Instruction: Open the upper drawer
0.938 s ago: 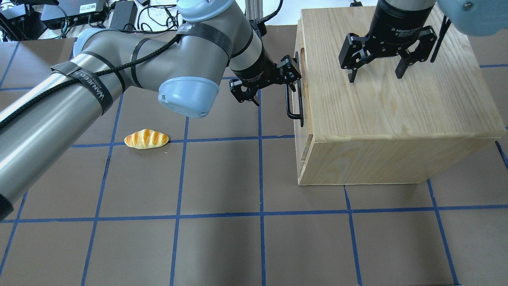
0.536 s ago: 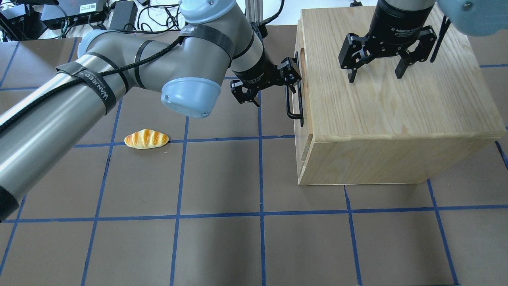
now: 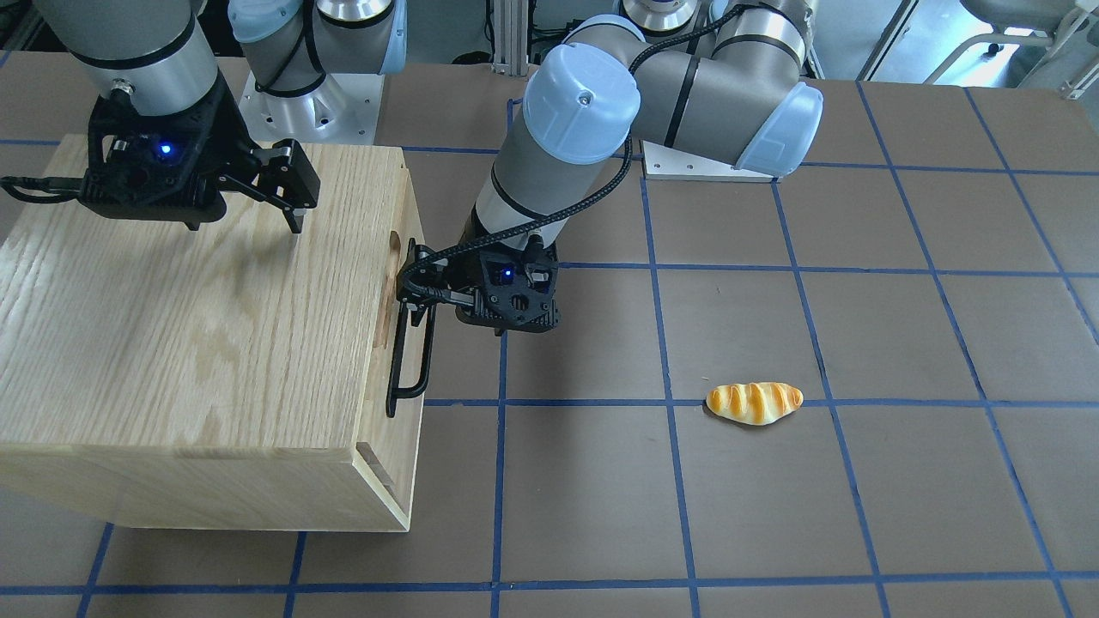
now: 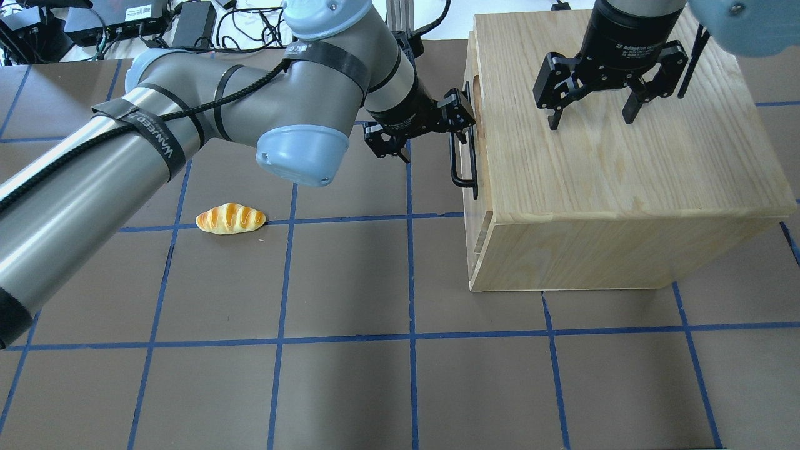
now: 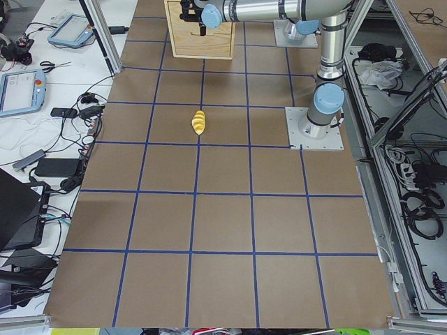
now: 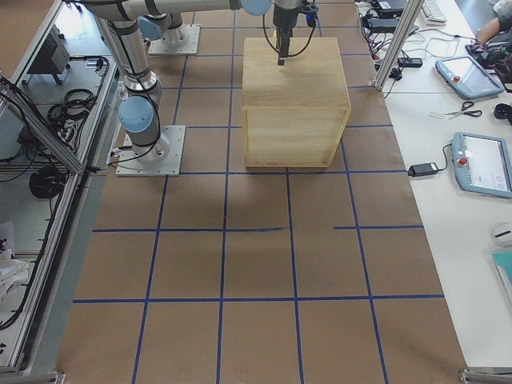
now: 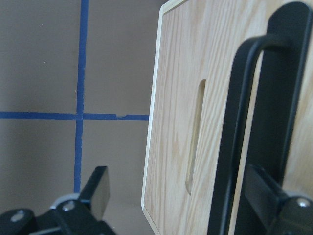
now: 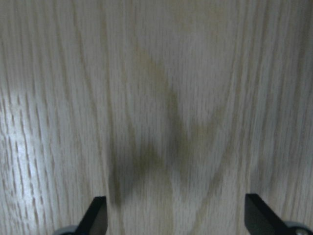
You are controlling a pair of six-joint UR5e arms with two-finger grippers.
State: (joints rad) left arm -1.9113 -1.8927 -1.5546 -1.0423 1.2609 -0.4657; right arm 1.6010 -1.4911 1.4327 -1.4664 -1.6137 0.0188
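left claw [image 4: 437, 141] pointing mostly down and spread wide, right claw [image 4: 591, 121] pointing down, spread wide

Item 1. "2F Adaptive", white print on the black body of the right gripper [image 4: 590, 122], at one o'clock in your overhead view; the line's end is hidden.
Item 2. "WANJEED", white on a black strap [image 4: 152, 134] round the left arm [image 4: 69, 194], at nine o'clock.
Item 3. White label [image 4: 134, 11] on a black box [image 4: 94, 26], eleven o'clock: too small for you to read.
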